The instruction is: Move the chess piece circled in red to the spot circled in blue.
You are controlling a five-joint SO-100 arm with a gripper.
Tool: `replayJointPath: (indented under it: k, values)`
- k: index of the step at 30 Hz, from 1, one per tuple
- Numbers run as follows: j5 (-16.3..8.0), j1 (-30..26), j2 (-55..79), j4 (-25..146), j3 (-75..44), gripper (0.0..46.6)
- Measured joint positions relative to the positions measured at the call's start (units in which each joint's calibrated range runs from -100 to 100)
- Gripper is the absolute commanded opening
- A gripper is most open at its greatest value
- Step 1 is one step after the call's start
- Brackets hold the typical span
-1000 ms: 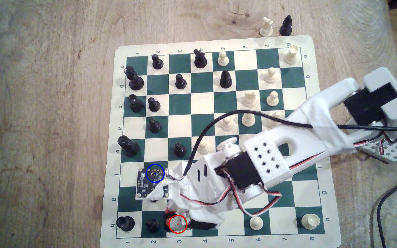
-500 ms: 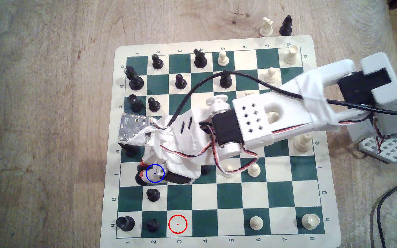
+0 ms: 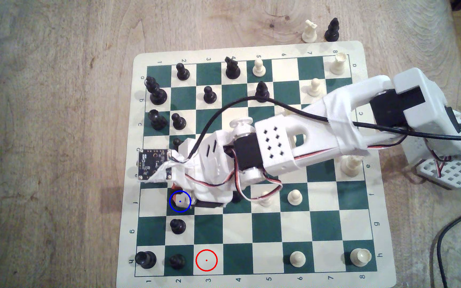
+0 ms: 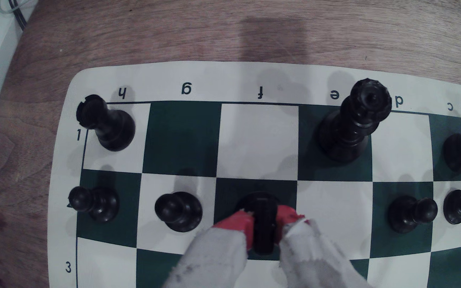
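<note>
Here the fingers [image 4: 276, 218] clamp the chess piece [image 4: 262, 221] over the spot [image 4: 229, 191], a black pawn [image 4: 179, 211] just beside.

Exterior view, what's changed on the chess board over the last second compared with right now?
The gripper carried the black chess piece from the red-ringed cream square, now bare, across to the blue-ringed green square, where it now holds the piece low, fingers shut on it. The other pieces and the board stayed as they were.
</note>
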Motion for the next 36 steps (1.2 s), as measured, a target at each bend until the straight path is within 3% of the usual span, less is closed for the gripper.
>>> replayJointPath:
  k: [22, 28, 36]
  values:
    - [0.63, -0.07, 2.01, 0.00, 0.00, 0.7]
    - [0.68, -0.15, 3.44, 0.00, -1.81, 9.7]
    - [0.73, -0.15, 3.94, 0.00, -1.81, 11.7]
